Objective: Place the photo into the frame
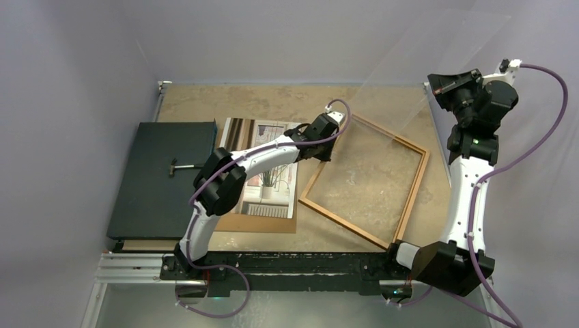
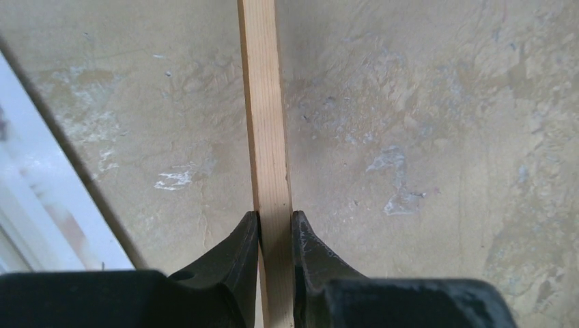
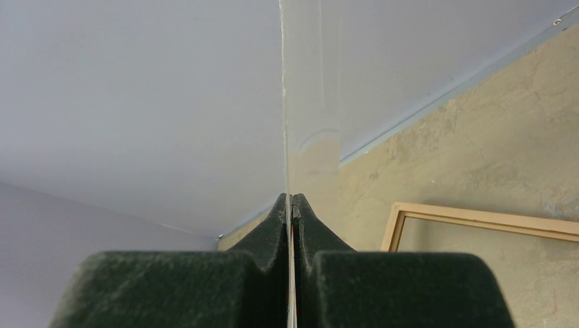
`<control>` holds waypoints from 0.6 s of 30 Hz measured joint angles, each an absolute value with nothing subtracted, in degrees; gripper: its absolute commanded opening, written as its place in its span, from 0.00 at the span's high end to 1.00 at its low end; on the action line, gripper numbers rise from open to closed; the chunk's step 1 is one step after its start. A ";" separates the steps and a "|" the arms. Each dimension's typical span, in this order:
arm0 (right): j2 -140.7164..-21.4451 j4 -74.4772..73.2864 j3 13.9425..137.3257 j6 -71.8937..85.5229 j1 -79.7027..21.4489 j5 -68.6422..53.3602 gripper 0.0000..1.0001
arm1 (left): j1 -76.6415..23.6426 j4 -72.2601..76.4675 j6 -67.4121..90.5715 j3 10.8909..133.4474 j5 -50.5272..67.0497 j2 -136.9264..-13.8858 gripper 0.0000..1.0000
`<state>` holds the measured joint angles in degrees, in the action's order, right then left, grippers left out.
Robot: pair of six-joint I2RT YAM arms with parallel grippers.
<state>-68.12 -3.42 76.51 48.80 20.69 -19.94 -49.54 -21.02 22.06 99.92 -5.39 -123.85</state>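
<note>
showing one frame (image 1: pixel 341 222), one photo (image 1: pixel 270 198), one pane (image 1: pixel 437 61)

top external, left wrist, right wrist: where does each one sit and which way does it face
Top external: above and behind the bases, looking down on the table; left arm and right arm show, left hand on the frame, right hand holding a clear pane up.
Left wrist: on the left arm, looking down past its own fingers at the frame rail pinched between them.
Right wrist: on the right arm, looking along its fingers and the edge-on pane toward the far wall.
Shared: the frame shows in all three.
</note>
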 measured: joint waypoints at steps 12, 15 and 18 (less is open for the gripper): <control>-68.31 2.17 74.96 54.30 20.69 -22.70 1.00 | -40.12 -20.38 21.63 89.54 -6.33 -109.01 1.00; -68.93 5.52 73.67 57.10 20.69 -24.64 1.00 | -36.18 -20.32 21.45 84.84 -7.66 -106.41 1.00; -69.95 8.73 72.36 60.07 20.62 -26.70 1.00 | -33.71 -20.38 21.43 80.42 -9.69 -104.97 1.00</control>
